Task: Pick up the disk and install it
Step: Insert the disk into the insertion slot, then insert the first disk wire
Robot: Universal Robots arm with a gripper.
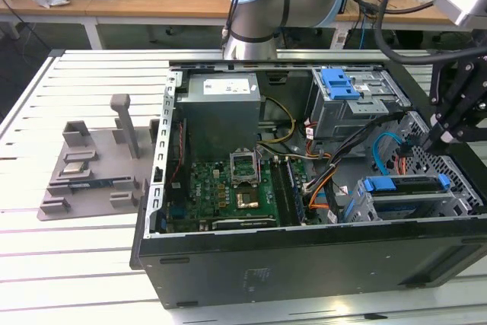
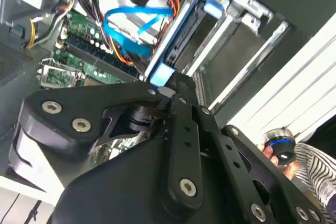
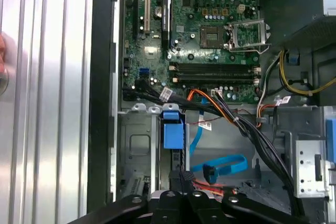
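The disk (image 1: 407,188) stands on edge in the drive cage at the case corner on the exterior view's right, its blue side rail on top. In both wrist views I see it edge-on, with the blue rail tab (image 3: 173,129) (image 2: 163,72) at its end. My gripper (image 1: 430,142) hangs just above the disk's far end with its black fingers drawn together. In the wrist views the gripper (image 3: 181,182) (image 2: 176,85) sits right at the disk's top edge. Whether the fingers pinch the disk is hidden.
The open computer case (image 1: 304,256) holds a green motherboard (image 1: 228,188), a grey power supply (image 1: 221,108), a second cage with a blue bracket (image 1: 338,85) and loose blue and orange cables (image 1: 384,146). A grey fixture (image 1: 91,165) lies on the slatted table. A person's hand (image 2: 273,153) is near.
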